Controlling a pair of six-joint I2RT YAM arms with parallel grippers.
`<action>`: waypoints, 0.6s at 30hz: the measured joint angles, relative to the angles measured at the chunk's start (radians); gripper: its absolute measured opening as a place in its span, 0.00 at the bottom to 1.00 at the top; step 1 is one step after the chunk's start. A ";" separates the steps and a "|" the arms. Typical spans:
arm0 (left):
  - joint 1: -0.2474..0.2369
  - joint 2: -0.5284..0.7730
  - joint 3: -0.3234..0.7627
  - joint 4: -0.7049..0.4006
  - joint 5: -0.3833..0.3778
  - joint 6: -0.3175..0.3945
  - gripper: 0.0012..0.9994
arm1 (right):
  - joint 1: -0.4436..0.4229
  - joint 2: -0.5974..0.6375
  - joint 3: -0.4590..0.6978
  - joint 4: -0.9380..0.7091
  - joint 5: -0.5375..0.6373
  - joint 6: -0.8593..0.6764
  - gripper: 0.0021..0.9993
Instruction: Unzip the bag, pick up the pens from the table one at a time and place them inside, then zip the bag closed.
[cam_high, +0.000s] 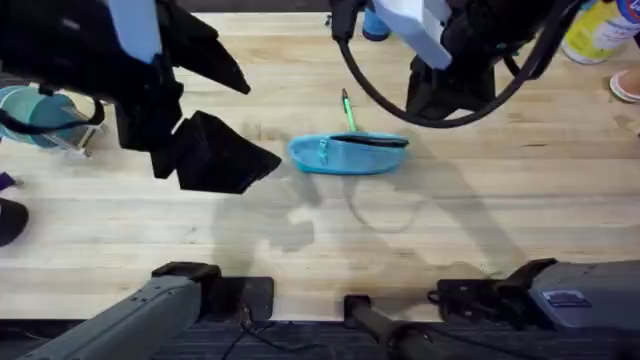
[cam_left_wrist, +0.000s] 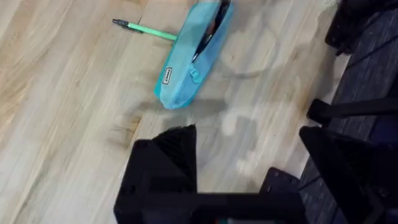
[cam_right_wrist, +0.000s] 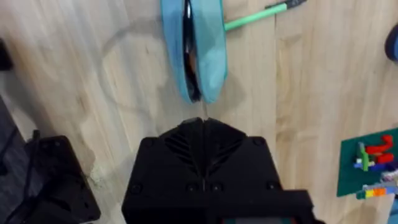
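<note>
Overhead, the bag (cam_high: 348, 154) is seen lying in the middle of the table (cam_high: 320, 240), its zipper open (a dark slit). A green pen (cam_high: 348, 110) sticks out behind it. The right gripper (cam_right_wrist: 202, 134) is clenched on nothing, just beside the bag's end. The left gripper (cam_left_wrist: 249, 152) is spread wide.

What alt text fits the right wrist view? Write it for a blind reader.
A light blue soft fabric pencil pouch lies unzipped on the pale wooden tabletop, its dark opening facing up. A bright green stick pen pokes out from its right side. The right hand, fingers shut, sits just before the pouch's near end.
</note>
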 joint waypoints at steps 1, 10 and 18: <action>0.000 0.000 0.000 0.000 0.000 0.000 0.99 | 0.000 0.000 0.000 0.003 -0.006 0.000 0.03; 0.000 0.000 0.000 0.000 0.000 0.000 0.99 | 0.000 0.064 0.000 0.024 -0.069 0.000 0.03; 0.000 0.000 0.000 0.000 0.000 0.000 0.99 | 0.000 0.169 0.000 0.042 -0.086 0.000 0.03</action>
